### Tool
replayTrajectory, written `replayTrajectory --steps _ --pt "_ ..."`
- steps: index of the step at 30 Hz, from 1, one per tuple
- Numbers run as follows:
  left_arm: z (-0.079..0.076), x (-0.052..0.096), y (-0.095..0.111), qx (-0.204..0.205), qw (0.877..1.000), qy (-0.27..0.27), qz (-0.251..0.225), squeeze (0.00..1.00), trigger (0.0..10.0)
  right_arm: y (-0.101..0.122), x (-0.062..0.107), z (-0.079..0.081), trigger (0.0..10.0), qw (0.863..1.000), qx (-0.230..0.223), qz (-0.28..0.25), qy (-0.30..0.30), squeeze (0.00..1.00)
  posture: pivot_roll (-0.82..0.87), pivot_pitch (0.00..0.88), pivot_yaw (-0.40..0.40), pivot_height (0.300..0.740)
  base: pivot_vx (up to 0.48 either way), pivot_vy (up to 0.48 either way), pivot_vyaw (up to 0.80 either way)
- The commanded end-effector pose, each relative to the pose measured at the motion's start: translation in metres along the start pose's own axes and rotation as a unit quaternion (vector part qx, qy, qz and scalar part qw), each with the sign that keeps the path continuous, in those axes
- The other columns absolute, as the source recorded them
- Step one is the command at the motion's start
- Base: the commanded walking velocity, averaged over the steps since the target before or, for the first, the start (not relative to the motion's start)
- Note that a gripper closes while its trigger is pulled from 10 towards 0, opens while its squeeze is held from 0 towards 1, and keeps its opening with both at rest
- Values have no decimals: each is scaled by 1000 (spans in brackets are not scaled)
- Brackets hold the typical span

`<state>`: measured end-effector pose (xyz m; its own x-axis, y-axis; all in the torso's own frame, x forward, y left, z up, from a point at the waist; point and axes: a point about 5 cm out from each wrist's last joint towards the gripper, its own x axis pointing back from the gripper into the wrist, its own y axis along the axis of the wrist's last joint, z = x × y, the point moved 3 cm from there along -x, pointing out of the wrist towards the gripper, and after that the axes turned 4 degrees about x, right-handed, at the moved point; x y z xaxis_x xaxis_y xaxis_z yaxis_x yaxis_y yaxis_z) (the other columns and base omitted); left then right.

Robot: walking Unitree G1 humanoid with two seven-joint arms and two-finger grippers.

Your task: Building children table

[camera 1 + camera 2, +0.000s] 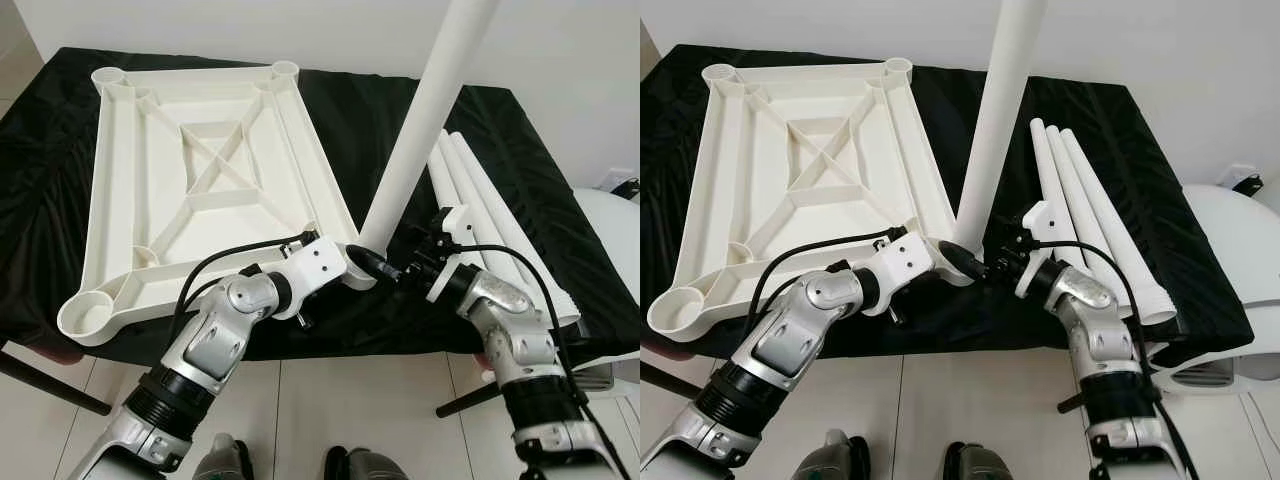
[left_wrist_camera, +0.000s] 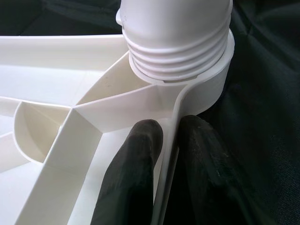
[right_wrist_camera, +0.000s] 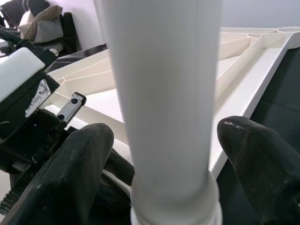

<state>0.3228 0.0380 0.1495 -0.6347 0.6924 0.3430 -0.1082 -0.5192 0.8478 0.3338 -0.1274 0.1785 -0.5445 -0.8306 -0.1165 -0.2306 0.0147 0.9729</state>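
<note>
The white children's table top [image 1: 215, 150] lies upside down on a black cloth. A white leg [image 1: 420, 130] stands upright in its near right corner socket, and its threaded end [image 2: 178, 51] sits in the socket ring. My left gripper [image 1: 362, 262] is shut on the table top's thin rim just below that socket, one finger [image 2: 136, 173] on each side of the wall. My right gripper [image 1: 392, 270] straddles the base of the leg [image 3: 164, 93]. Its fingers [image 3: 70, 173] are open, with gaps to the leg on both sides.
Three spare white legs [image 1: 490, 210] lie side by side on the black cloth [image 1: 520, 130] to the right of the socket. A white rounded object [image 1: 610, 250] stands beyond the table's right edge. Tiled floor [image 1: 330, 400] runs along the near edge.
</note>
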Motion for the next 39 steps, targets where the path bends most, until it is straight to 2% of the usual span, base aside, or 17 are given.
replayTrajectory --steps 1,11,12,19,27,39 --pt "7 0 16 -28 999 14 -24 0 10000 -3 -1 -3 10000 1000 11 7 24 0 -77 121 -24 740 0 0 0" --pt "-1 0 18 -30 999 2 -28 0 10000 -4 -3 -10 10000 999 19 9 37 0 -69 117 -23 740 0 0 0" --pt "-6 0 17 -31 999 -5 -27 0 10000 -5 -4 -10 10000 998 28 14 53 0 -68 117 -23 740 0 0 0" --pt "-9 0 17 -33 999 -11 -28 0 10000 -7 -7 -12 10000 996 38 19 73 0 -64 113 -20 740 0 0 0" --pt "-10 0 17 -35 999 -13 -27 0 10000 -9 -11 -13 10000 994 46 25 99 0 -58 114 -21 740 0 0 0" --pt "-8 2 17 -34 999 -9 -25 0 10000 -13 -14 -12 10000 993 43 26 106 0 -49 123 -25 740 0 0 0"
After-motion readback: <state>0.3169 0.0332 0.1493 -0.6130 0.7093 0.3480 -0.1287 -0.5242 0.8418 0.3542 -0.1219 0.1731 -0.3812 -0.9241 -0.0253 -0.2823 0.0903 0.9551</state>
